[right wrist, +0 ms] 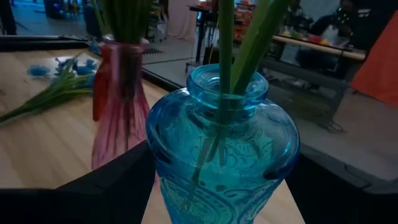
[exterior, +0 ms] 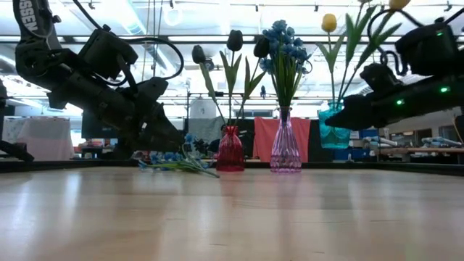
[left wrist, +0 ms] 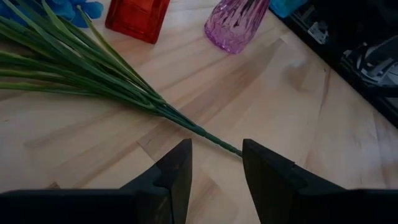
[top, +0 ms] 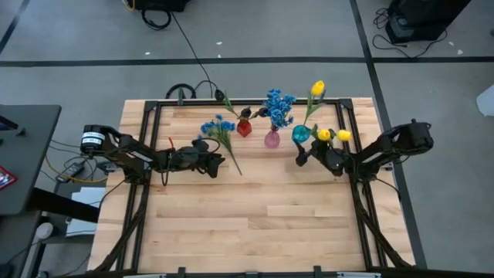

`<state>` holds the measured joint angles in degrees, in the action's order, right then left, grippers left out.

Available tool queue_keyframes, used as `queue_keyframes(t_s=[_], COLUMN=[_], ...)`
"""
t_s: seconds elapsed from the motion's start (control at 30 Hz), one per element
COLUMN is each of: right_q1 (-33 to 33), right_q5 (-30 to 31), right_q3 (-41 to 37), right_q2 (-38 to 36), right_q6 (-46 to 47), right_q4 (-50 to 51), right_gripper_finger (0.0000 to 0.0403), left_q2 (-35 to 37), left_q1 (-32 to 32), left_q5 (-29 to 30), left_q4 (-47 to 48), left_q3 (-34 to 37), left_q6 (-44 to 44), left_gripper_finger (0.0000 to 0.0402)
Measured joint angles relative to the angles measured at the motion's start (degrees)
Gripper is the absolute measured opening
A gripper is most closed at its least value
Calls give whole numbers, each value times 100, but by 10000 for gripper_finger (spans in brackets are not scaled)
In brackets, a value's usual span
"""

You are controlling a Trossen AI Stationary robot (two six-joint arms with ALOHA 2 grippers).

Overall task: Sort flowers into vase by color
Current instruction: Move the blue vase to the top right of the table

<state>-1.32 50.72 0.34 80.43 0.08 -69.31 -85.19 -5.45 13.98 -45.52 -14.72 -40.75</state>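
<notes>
A spray of blue flowers (top: 218,127) lies flat on the table, its bare stem end (left wrist: 230,148) just ahead of my open left gripper (left wrist: 216,152). At the back are three vases. The red vase (top: 244,127) has dark blooms (exterior: 234,40), the pink vase (top: 272,139) has blue blossoms (top: 279,104), and the blue vase (right wrist: 221,149) has yellow buds (top: 317,89). My right gripper (top: 302,157) holds the blue vase, which fills the space ahead of its fingers. My right gripper comes level at the blue vase's belly (right wrist: 186,180) from the table's near right. The vase is held upright in the air above the table.
A black frame (top: 231,102) runs around the tabletop, close behind the vases. The near half of the wooden table (top: 255,224) is bare. Beyond the far edge the room shows tables and a person (right wrist: 345,15).
</notes>
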Motion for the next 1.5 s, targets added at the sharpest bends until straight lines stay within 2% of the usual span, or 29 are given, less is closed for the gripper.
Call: queue_keyframes(t_s=[0.27,0.5,1.0,1.23,1.5], right_q1=[-1000,-1522,-1987,-2352,-2512], right_q5=[-823,-1371,-1472,-1811,-1932], right_q3=[2,4,9,102,234], right_q2=[220,596,1659,2122,2515], right_q6=[144,343,278,282,243], right_q4=[11,-1,-1007,-1363,-1772], right_gripper_finger=[331,331,332,332,332], left_q2=[0,0,0,0,0], left_q1=[0,0,0,0,0], left_q5=[2,1,-24,-28,-85], left_q4=[-4,-4,-6,-6,-4], left_q3=[0,0,2,2,2], left_q6=[11,31,133,151,151], left_gripper_finger=[147,147,147,147,147])
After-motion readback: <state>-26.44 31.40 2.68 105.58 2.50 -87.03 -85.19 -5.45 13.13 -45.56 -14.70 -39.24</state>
